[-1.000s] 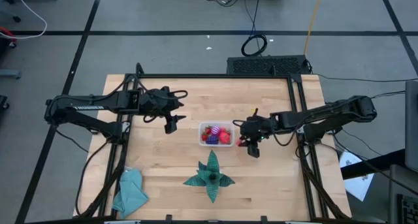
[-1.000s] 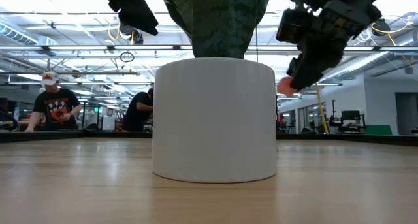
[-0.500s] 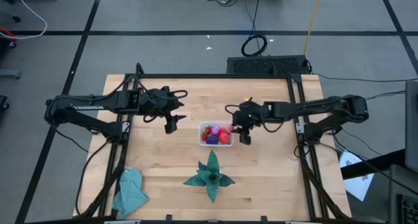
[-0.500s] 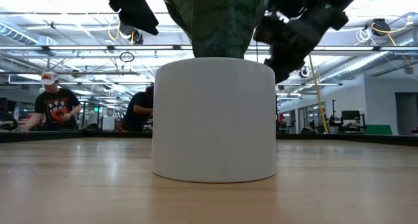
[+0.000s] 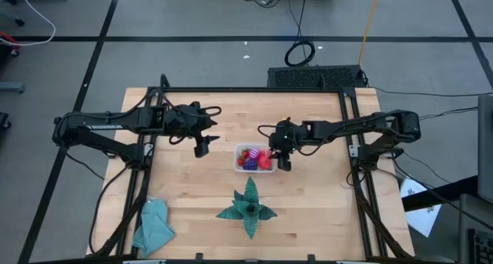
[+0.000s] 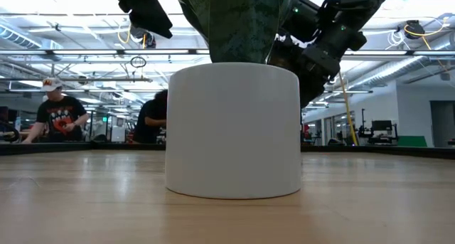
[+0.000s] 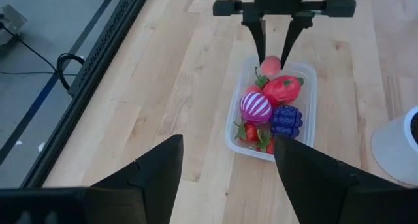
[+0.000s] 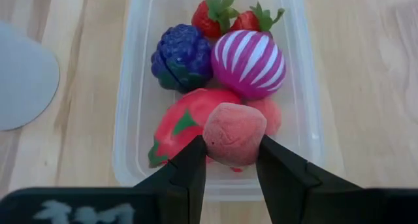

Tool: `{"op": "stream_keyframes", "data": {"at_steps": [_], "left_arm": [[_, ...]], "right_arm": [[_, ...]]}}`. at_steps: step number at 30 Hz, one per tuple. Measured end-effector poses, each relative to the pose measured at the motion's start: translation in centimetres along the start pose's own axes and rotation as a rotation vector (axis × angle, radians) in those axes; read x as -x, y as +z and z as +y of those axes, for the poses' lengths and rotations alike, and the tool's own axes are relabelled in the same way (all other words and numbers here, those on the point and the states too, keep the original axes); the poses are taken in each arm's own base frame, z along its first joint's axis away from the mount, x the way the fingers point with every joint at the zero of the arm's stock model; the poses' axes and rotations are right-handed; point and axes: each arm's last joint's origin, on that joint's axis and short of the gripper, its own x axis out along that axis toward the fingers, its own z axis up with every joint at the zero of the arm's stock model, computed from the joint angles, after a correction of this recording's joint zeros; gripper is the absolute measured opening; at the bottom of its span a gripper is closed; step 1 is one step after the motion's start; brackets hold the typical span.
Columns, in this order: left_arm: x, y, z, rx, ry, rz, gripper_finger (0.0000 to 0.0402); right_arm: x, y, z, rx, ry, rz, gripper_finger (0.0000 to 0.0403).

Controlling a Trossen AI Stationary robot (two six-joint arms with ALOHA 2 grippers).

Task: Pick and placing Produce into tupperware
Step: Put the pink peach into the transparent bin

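The clear tupperware sits mid-table and holds a purple grape-like fruit, a magenta striped ball, strawberries and a red fruit. My right gripper hovers over the container's right end, shut on a round pink fruit. My left gripper is open, waiting above the table to the container's left. My right gripper pinches the round pink fruit between its two fingers, one on each side. The fingers come from above, pointing down. The fruit is lifted clear, just over the red fruit at the container's right end.
A white pot with a dark-green star-shaped plant stands near the table's near edge, in front of the container. A teal cloth lies at the near-left corner. People stand in the room beyond the table.
My right gripper has travelled toward the table's left and slightly toward the far edge, from beside the container's right side to over its right end, carrying the pink fruit with it. The left arm has kept still.
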Motion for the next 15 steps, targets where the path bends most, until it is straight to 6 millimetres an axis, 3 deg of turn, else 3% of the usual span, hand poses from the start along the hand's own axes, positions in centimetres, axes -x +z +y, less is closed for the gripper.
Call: {"op": "stream_keyframes", "data": {"at_steps": [15], "left_arm": [[0.0,0.0,0.0,0.0,0.0,0.0,0.0244]], "right_arm": [[0.02,0.15,0.18,0.021,0.052,-0.017,0.0112]]}}
